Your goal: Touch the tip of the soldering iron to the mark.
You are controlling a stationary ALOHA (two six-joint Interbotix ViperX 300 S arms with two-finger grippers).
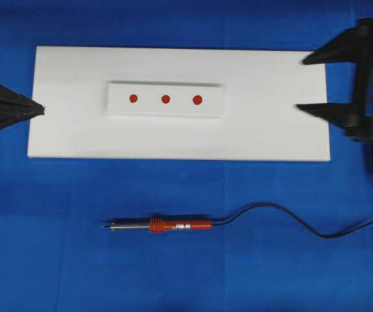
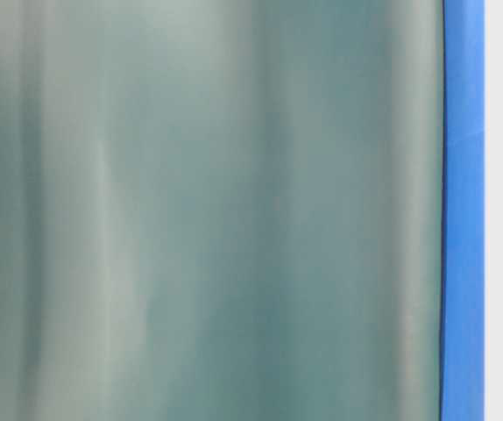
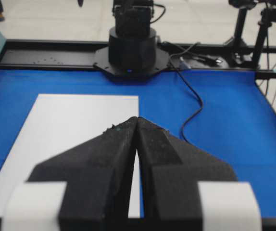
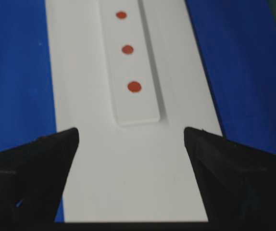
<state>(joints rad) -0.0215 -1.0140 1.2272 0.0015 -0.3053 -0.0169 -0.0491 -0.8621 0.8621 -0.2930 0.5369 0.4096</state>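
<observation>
The right gripper (image 1: 313,83), jaws wide apart and empty, hovers over the white board's (image 1: 69,136) right end. The left gripper (image 1: 40,109) is pressed together. The iron (image 1: 167,225) lies on blue cloth (image 1: 43,260), nearer the left gripper, tip pointing left.

A blue cloth (image 1: 173,273) covers the bench. On it lies a large white board (image 1: 69,130), long side across the overhead view. A smaller white strip (image 1: 118,104) rests flat near the board's middle. A blurred greenish sheet (image 2: 208,210) fills most of the table-level view.
</observation>
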